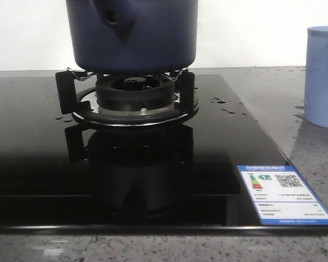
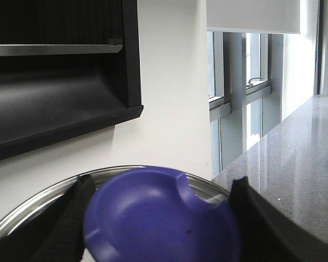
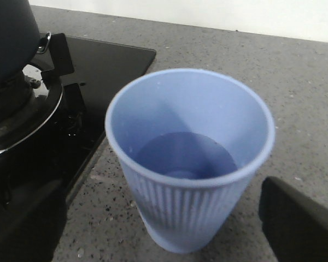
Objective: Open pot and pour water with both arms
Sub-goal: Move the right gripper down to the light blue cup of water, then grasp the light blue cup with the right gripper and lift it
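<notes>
The dark navy pot stands on the gas burner; its top is out of the front view. In the left wrist view my left gripper is shut on the lid's purple-blue knob, one black finger on each side, with the steel lid rim behind it. A pale blue ribbed cup stands on the grey counter to the right of the hob and also shows in the front view. My right gripper is open, its fingers wide on either side of the cup and apart from it. Liquid shows in the cup.
The black glass hob carries a blue energy label at its front right corner and water drops near the burner. A speckled grey counter surrounds it. A white wall stands behind; a dark range hood hangs above.
</notes>
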You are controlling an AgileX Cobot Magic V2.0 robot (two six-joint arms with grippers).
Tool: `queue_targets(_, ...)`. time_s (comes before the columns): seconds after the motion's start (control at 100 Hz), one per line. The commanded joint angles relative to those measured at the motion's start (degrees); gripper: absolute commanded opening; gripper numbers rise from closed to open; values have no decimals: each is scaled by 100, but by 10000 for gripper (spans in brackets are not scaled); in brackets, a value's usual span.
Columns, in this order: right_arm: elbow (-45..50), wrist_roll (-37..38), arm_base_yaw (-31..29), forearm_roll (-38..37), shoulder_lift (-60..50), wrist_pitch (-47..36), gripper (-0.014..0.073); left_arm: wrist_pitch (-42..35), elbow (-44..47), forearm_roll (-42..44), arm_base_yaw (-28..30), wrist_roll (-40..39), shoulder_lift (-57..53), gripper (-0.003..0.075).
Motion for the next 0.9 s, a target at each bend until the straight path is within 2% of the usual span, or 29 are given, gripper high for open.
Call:
queue_targets(0.0, -169, -39, 248, 27, 153, -815, 625, 99, -177, -516, 5, -33, -175, 244)
queue_targets(0.12, -169, 121, 605, 27, 432, -1570, 624, 99, -177, -516, 5, -33, -175, 244)
queue_targets(0.29, -169, 355, 870, 27, 866, -1884, 624, 120, -177, -516, 5, -33, -175, 243)
queue_targets(0.44, -169, 892, 933, -36, 1167, -2318, 624, 220, -177, -516, 5, -33, -175, 243)
queue_targets(0.56, -169, 1587, 933, -701, 1311, -2546, 612, 273, -177, -516, 5, -33, -175, 243)
queue_targets(0.66, -169, 2267, 933, -1394, 1440, -2796, 566, 285, -177, -516, 5, -33, -175, 243)
queue_targets(0.76, -169, 2778, 933, -1670, 1618, -3091, 518, 285, -177, -516, 5, -33, -175, 243)
queue_targets(0.89, -169, 3040, 933, -1715, 1857, -3263, 507, 289, -177, -516, 5, -33, -175, 243)
